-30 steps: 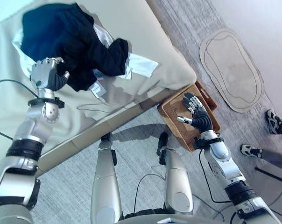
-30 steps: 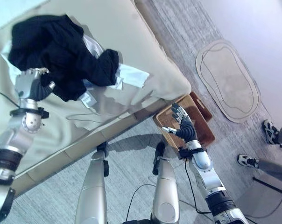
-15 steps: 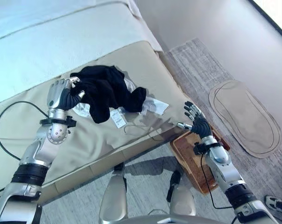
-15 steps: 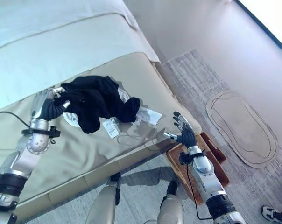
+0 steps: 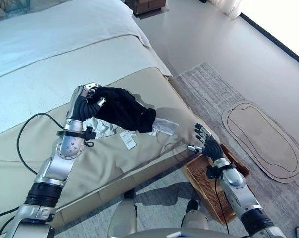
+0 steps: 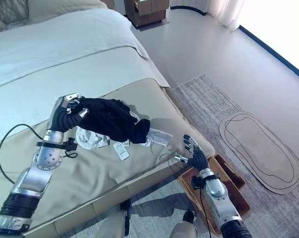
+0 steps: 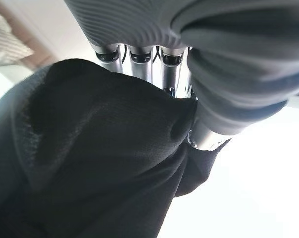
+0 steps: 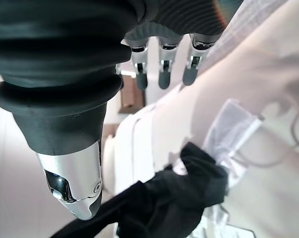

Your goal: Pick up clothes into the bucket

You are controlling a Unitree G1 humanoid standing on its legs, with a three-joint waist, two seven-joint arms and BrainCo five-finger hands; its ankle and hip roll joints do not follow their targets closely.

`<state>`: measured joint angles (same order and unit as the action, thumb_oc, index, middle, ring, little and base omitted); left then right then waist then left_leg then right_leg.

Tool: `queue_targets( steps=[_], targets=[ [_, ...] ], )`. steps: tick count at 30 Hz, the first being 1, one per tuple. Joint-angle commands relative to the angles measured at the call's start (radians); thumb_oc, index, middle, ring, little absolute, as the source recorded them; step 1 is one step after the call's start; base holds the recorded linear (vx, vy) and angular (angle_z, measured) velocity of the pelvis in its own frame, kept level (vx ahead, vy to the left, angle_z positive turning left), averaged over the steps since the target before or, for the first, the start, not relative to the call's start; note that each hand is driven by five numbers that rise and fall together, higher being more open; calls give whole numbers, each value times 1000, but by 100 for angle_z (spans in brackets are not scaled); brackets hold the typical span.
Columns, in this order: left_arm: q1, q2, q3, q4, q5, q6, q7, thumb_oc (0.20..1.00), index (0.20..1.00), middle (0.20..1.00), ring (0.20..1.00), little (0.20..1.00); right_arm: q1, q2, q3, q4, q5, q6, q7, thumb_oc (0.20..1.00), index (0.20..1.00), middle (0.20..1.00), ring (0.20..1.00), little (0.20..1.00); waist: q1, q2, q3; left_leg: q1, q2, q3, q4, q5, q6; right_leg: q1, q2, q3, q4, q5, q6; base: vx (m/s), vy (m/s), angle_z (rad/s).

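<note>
Fingers of the left hand (image 5: 85, 102) curl round the black garment (image 5: 121, 108), lifting one end off the bed (image 5: 139, 74) near its foot edge. Right hand (image 5: 207, 144) hovers spread and empty above the wicker basket (image 5: 205, 184), likely waiting to receive.

Hidden and cropped items

Left hand (image 5: 84, 103): fingertips buried in the black garment (image 5: 121, 108). Garment's underside and the white item (image 6: 91, 138) beneath it partly covered. Brown basket (image 5: 208, 184) partly behind the right hand (image 5: 209, 145) and forearm. Bed (image 5: 50, 59) and rug (image 5: 265, 141) cut by frame edges.
</note>
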<state>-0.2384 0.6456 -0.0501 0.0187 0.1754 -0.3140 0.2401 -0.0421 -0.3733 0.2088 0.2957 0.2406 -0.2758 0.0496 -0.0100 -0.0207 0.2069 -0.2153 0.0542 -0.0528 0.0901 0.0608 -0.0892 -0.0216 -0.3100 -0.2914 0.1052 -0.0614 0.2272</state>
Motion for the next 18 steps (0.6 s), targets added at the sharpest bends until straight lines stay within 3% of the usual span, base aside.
queue_targets(
  steps=[1,11,18],
  targets=[
    [-101,40,65,-29,-105,-77,14,200,200,200,200,200,-60,-15,14,-47,-38,-32,-1,1000,1000,1000,1000,1000,-1,-6,-58,40,-7,37,-18,-51,36,-89,32,9,-57,159,-28,57,-16,1],
    [-311,94,-7,-133,-203,-87,-23,200,200,200,200,200,-183,-39,128,-59,-180,-9,12,1000,1000,1000,1000,1000,17,3,-109,117,-5,29,-40,-64,35,-6,39,-11,-72,139,-26,83,-26,4],
    [-524,32,-154,-179,-321,-72,-65,200,200,200,200,200,-337,22,255,-19,-233,24,16,1000,1000,1000,1000,1000,34,7,-147,152,-1,23,-52,-69,35,35,47,-20,-89,132,-28,48,-25,2]
  ],
)
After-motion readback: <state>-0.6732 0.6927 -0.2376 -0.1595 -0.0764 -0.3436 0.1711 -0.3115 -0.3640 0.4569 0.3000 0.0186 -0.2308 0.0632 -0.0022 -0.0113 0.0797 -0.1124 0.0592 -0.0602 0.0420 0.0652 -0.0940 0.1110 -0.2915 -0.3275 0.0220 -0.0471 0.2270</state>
